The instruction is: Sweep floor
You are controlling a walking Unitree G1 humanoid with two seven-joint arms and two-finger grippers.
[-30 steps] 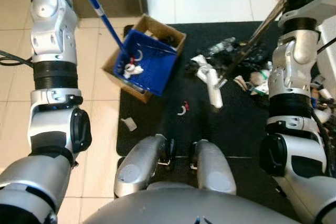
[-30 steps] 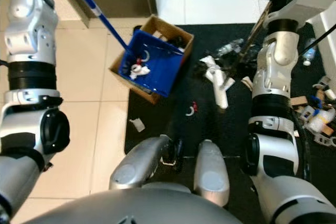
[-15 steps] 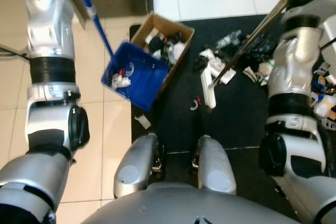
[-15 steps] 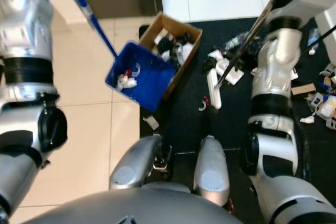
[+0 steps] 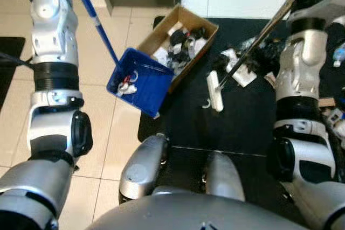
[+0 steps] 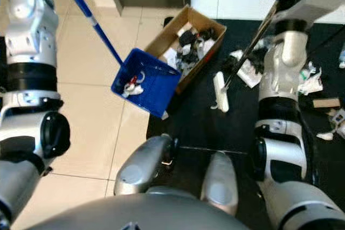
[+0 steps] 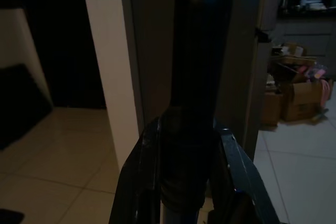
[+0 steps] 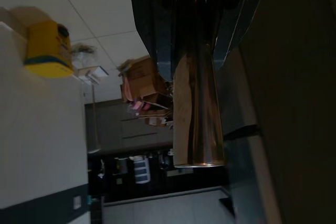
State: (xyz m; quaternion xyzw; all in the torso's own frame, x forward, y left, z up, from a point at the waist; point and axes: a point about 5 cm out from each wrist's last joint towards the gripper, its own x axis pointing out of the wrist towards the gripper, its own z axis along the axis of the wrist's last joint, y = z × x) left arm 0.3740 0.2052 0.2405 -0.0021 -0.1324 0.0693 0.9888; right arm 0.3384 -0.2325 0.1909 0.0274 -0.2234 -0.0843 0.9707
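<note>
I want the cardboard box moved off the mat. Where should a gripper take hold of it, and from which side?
Grip the box by a bare stretch of its rim, coming down from above. It stands open-topped with thin upright walls, so one finger could slip inside and one outside. The far wall looks freest; the blue dustpan crowds the near end.

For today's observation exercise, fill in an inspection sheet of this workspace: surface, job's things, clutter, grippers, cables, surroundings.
Surface: beige tiled floor with black mat.
Job's things: blue plastic dustpan holding scraps, on a blue pole; white-headed broom on a metal pole.
Clutter: open brown cardboard box of rubbish; litter pile on the mat.
Grippers: left gripper shut on the dustpan pole; right gripper shut on the broom pole.
Cables: black cable at far left.
Surroundings: stacked cardboard boxes beyond.
</note>
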